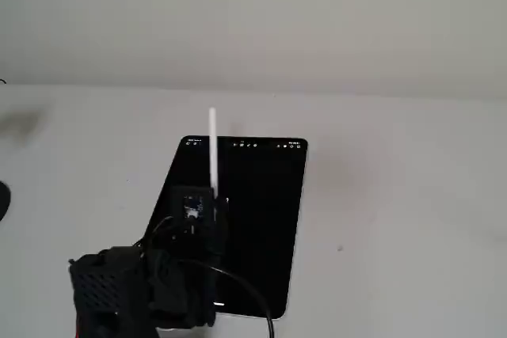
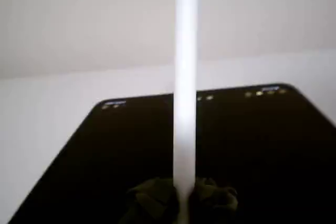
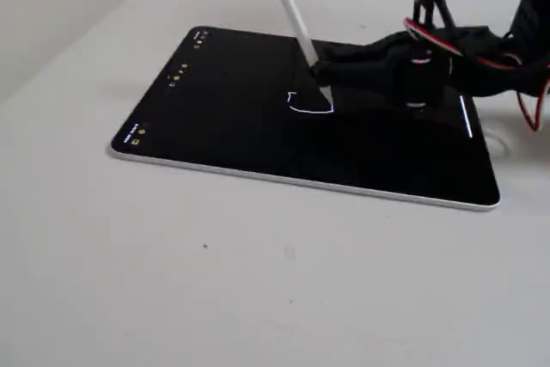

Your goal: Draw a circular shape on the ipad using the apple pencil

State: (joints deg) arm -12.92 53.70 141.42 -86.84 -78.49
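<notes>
The ipad (image 1: pixel 261 219) (image 2: pixel 94 145) (image 3: pixel 223 118) lies flat on the white table, black screen up, with tiny icons along its far short side. My gripper (image 3: pixel 325 70) (image 2: pixel 184 203) (image 1: pixel 214 195) is shut on the apple pencil (image 3: pixel 292 10) (image 2: pixel 186 77) (image 1: pixel 213 148), low on its shaft. The white stylus leans upward and its tip touches the screen near the middle. A partial circular shape (image 3: pixel 308 107), a thin white open outline, glows on the screen just left of the tip in a fixed view.
The black arm (image 1: pixel 135 282) with red and black cables (image 3: pixel 481 40) covers the tablet's near left part in a fixed view. A dark object (image 1: pixel 3 199) sits at the table's left edge. A pale wall rises behind the table.
</notes>
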